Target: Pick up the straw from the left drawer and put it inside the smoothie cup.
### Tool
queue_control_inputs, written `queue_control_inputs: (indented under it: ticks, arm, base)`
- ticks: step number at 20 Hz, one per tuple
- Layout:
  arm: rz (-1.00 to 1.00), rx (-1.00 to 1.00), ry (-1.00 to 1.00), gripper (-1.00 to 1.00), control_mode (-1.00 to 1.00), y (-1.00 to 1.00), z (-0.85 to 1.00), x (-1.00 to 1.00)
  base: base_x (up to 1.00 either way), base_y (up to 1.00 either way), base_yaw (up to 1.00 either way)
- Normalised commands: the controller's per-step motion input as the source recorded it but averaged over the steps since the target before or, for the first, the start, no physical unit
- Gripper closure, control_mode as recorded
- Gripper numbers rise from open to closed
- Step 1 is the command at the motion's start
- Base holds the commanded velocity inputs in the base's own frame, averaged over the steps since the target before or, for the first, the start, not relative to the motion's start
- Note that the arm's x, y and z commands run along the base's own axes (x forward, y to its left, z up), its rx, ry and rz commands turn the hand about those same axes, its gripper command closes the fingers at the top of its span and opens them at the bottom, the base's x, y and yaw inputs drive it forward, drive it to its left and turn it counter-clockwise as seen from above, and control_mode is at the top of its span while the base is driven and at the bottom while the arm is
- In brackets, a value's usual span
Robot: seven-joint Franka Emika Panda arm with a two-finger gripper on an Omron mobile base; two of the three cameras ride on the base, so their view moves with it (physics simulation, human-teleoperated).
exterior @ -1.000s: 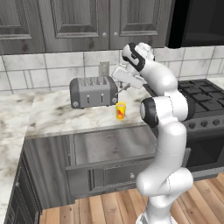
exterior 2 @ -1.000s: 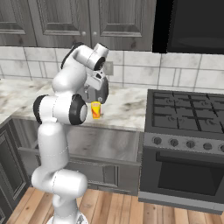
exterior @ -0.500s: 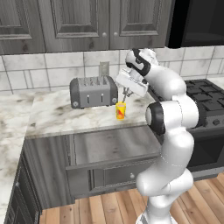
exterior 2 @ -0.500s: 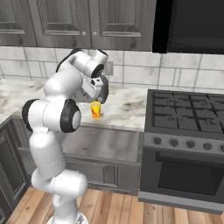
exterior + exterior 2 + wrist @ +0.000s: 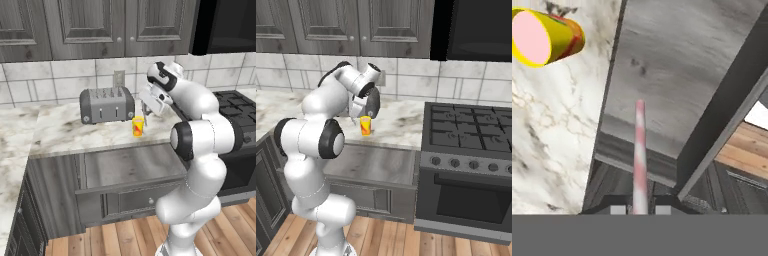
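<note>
The smoothie cup (image 5: 138,126), small and yellow with a red mark, stands on the marble counter in front of the toaster. In the hand view the cup (image 5: 544,37) lies at the upper left with its pink contents facing me. My gripper (image 5: 145,110) hovers just right of and above the cup, shut on the straw (image 5: 639,155), a thin pink-white stick that points out from between my fingertips (image 5: 616,210). Below, the left drawer (image 5: 131,166) is pulled open, and its grey floor (image 5: 677,75) lies bare. From the right side my gripper (image 5: 357,114) sits just above the cup (image 5: 365,125).
A grey toaster (image 5: 107,105) stands on the counter left of the cup, below a wall outlet (image 5: 119,78). The stove (image 5: 468,135) is to the right. Upper cabinets (image 5: 90,25) hang overhead. The open drawer (image 5: 373,162) juts out below the counter edge.
The hand has moved slightly right and lower with the straw, closer to the cup's rim. The cup and drawer stay put.
</note>
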Motion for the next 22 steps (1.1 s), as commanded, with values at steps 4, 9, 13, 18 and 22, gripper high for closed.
queue_control_inputs:
  ticks: [4, 9, 13, 18, 22]
  arm:
    - [-0.2, 0.21, 0.09, 1.0, -1.0, 0.0, 0.0, 0.52]
    - [-0.08, 0.22, -0.01, 1.0, -1.0, -0.13, 0.0, 0.32]
    - [-0.08, 0.19, -0.06, 1.0, -1.0, -0.25, 0.0, 0.22]
    - [-0.14, 0.02, -0.03, 1.0, -1.0, -0.15, 0.0, 0.11]
    - [-0.14, 0.0, 0.0, 1.0, -1.0, -0.01, 0.0, 0.2]
  base:
    - [0.0, 0.0, 0.0]
    - [0.0, 0.0, 0.0]
    - [0.0, 0.0, 0.0]
    - [0.0, 0.0, 0.0]
    - [0.0, 0.0, 0.0]
